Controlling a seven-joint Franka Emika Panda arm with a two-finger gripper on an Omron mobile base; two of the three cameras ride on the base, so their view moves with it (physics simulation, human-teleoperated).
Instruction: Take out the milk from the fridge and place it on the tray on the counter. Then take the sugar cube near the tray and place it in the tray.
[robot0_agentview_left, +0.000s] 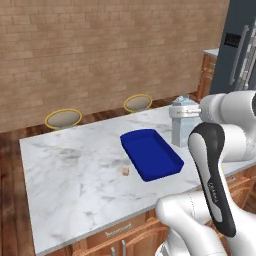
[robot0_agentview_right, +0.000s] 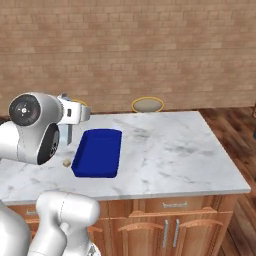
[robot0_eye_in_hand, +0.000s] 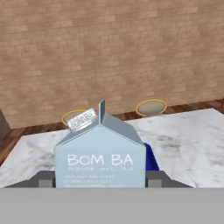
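Milk (robot0_eye_in_hand: 100, 155) sits clamped between the claw's (robot0_eye_in_hand: 100, 180) two dark fingers, upright with its gabled top up, so the step in hand looks like the carry from the fridge (robot0_agentview_left: 239, 45) to the tray (robot0_agentview_left: 151, 153). The carton hangs above the worktop (robot0_agentview_left: 75, 170), short of the tray's near end; the blue tray lies below and just ahead of the claw. Next, I judge, the claw must move over the tray's middle, lower the carton until it stands flat, then let go. The sugar cube (robot0_agentview_left: 125, 171) waits on the marble just beside the tray. The arm rises bent, forearm upright, hand level toward the brick wall (robot0_agentview_right: 150, 45).
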